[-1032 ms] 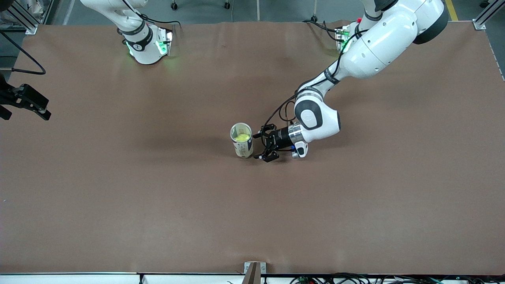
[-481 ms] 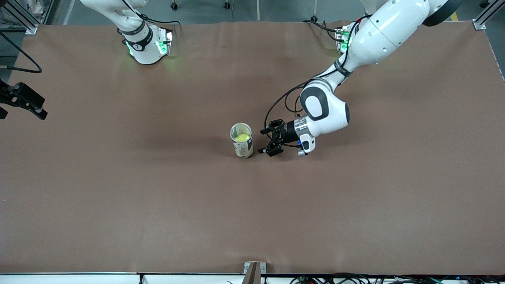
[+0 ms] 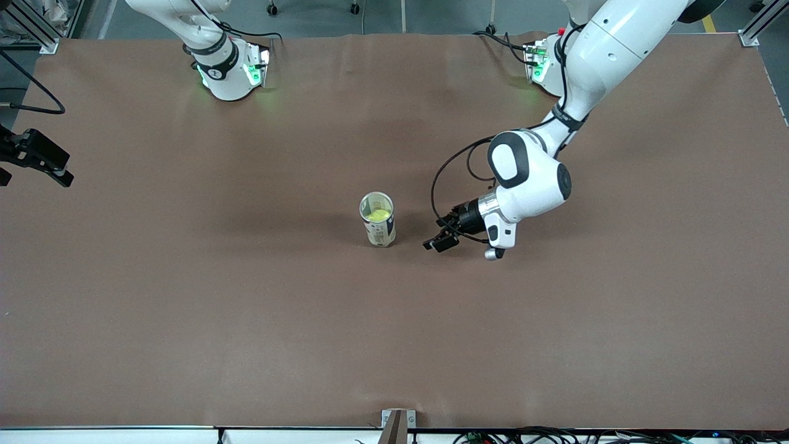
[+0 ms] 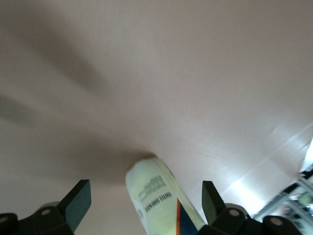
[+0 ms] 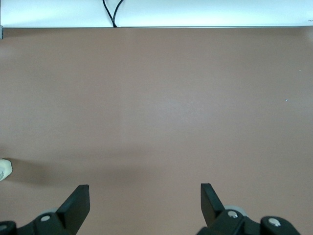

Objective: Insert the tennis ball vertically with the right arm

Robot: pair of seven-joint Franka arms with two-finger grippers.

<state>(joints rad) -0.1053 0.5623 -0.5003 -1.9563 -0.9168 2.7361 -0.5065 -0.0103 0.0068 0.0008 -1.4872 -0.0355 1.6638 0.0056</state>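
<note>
Tennis ball (image 3: 380,214) canned — left gripper (image 3: 442,237) withdrawn

The can (image 4: 159,200) carries a block of dark print on its pale label, seen from the left wrist, but the letters are too blurred to read. No other writing shows anywhere.

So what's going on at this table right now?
A tall can stands upright mid-table with a yellow tennis ball already inside it. The left pincer is open beside the can, toward the left arm's end of the table, not touching it. The right pincer waits open at the right arm's end of the table, holding nothing.
</note>
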